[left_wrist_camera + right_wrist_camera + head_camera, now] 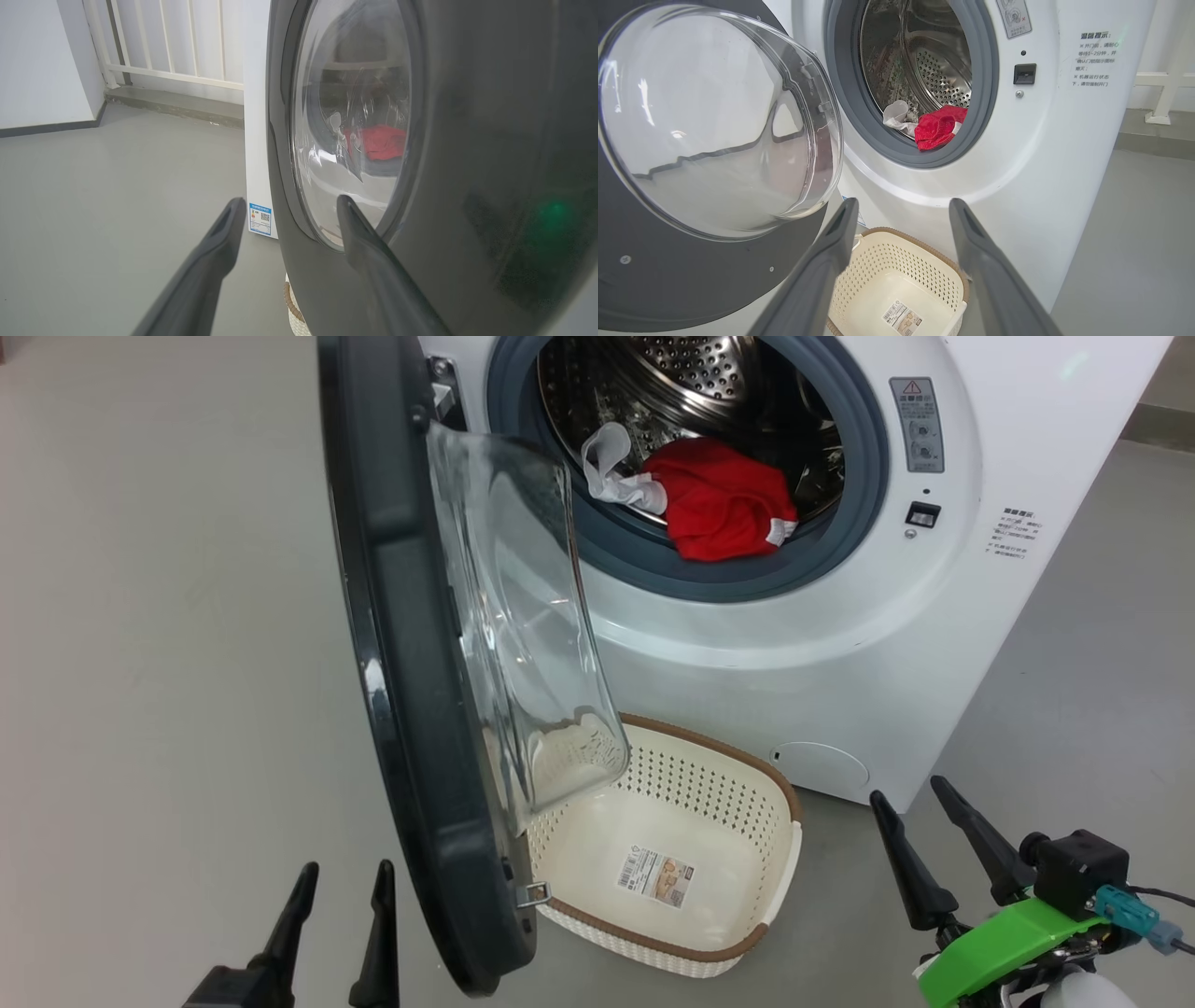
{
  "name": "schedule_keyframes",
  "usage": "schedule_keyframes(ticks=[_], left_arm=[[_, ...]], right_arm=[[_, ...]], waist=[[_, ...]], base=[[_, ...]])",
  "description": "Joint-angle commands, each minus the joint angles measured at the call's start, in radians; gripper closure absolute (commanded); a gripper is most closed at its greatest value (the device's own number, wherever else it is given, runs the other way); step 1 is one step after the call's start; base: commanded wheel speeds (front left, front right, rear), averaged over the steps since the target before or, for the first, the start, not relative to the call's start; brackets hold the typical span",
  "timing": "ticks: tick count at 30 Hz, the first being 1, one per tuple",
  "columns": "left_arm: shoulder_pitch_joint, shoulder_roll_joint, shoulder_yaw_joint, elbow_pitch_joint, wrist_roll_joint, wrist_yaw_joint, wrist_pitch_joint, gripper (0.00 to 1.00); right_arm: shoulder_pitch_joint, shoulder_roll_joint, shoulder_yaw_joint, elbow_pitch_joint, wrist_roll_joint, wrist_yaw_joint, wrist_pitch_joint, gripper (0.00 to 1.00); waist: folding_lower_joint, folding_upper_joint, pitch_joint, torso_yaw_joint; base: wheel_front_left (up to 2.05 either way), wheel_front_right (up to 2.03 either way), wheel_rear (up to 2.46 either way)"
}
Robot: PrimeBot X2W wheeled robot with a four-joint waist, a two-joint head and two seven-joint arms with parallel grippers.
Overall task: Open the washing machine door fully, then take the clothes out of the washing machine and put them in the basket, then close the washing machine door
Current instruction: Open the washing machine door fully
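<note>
- Grey floor (168, 616) stretches before the washing machine (840, 644). The basket (709, 739) sits on it at lower centre, empty, partly under the washing machine door (401, 663).
- That door stands nearly edge-on at left of centre, between the left hand (346, 873) and the drum (691, 373).
- The clothes (724, 499) lie on the drum's lip at upper centre, up and left of the right hand (907, 791). That hand has the unblocked path and looks the likelier to reach them.
- Both hands are released, fingers spread, holding nothing.
</note>
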Motion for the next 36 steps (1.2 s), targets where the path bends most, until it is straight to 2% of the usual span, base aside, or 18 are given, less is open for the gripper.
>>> schedule_keyframes(ticks=[1, 9, 15, 33, 34, 35, 36], left_arm=[[-0.010, 0.010, 0.035, -0.019, 0.015, -0.007, -0.009, 0.00], [-0.011, 0.010, 0.035, -0.019, 0.016, -0.006, -0.009, 0.00], [-0.013, 0.010, 0.034, -0.017, 0.013, -0.005, -0.009, 0.00], [-0.013, 0.010, 0.035, -0.018, 0.009, 0.000, -0.009, 0.00], [-0.013, 0.010, 0.035, -0.017, 0.008, 0.000, -0.009, 0.10], [-0.013, 0.010, 0.036, -0.017, 0.009, 0.000, -0.009, 0.25], [-0.013, 0.010, 0.038, -0.017, 0.009, -0.001, -0.009, 0.70]], right_arm=[[0.014, 0.001, -0.005, -0.031, -0.037, 0.006, -0.012, 0.00], [0.038, 0.040, -0.077, -0.070, -0.110, 0.006, -0.012, 0.00], [0.073, 0.059, -0.102, -0.046, -0.135, 0.006, -0.012, 0.00], [0.095, 0.076, -0.125, -0.025, -0.160, 0.006, -0.012, 0.00], [0.095, 0.076, -0.126, -0.026, -0.162, 0.006, -0.012, 0.00], [0.095, 0.077, -0.127, -0.026, -0.163, 0.006, -0.012, 0.00], [0.095, 0.078, -0.128, -0.027, -0.164, 0.006, -0.012, 0.00]], waist=[[0.0000, 0.0000, 0.000, 0.001], [0.0000, 0.0000, 0.000, 0.004], [0.0000, 0.0000, 0.002, 0.006], [0.0000, 0.0000, 0.000, 0.000], [0.0000, 0.0000, -0.001, 0.001], [0.0000, 0.0000, -0.002, 0.001], [0.0000, 0.0000, -0.003, 0.002]], base=[[0.00, 0.00, 0.00], [0.00, 0.00, 0.00], [0.00, 0.00, 0.00], [0.00, 0.00, 0.00], [0.00, 0.00, 0.00], [0.00, 0.00, 0.00], [0.00, 0.00, 0.00]])
